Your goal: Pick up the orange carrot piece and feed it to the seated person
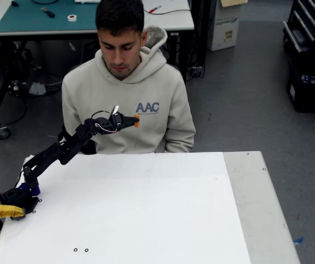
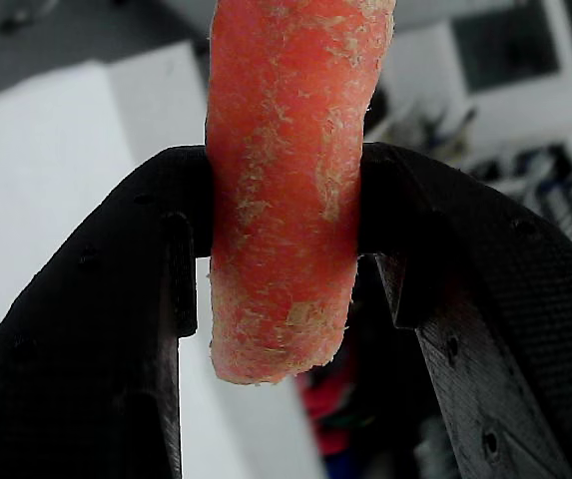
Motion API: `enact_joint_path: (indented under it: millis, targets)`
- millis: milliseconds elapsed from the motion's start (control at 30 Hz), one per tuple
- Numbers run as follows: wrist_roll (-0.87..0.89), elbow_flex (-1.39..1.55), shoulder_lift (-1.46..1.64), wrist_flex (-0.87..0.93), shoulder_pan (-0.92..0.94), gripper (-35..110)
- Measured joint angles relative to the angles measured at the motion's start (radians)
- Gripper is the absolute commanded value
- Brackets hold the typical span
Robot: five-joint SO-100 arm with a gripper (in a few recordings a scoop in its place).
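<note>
One camera sits high up, looking down across the white table (image 1: 146, 209) at me and the seated person (image 1: 127, 88), while my wrist camera peers from very close behind my fingers (image 2: 96, 329); both show the orange carrot piece (image 2: 286, 190) between them.

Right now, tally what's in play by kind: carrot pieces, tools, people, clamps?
Carrot pieces: 1, the orange carrot piece, pinched in the gripper
Tools: 0
People: 1, the seated person behind the table
Yellow clamps: 1, at the arm's base
Total: 3

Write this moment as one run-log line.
gripper: shut on carrot piece | arm: raised off table | carrot: at seated person's chest, below mouth
</note>
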Motion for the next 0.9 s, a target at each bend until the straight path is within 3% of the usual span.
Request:
enact_joint_path:
  millis: [167,533,900]
  targets:
    - [-0.13,-0.003,0.0,-0.103,-0.031,-2]
    - [-0.265,-0.003,0.0,-0.548,-0.15,-2]
    - [-0.316,-0.003,0.0,-0.693,-0.201,-2]
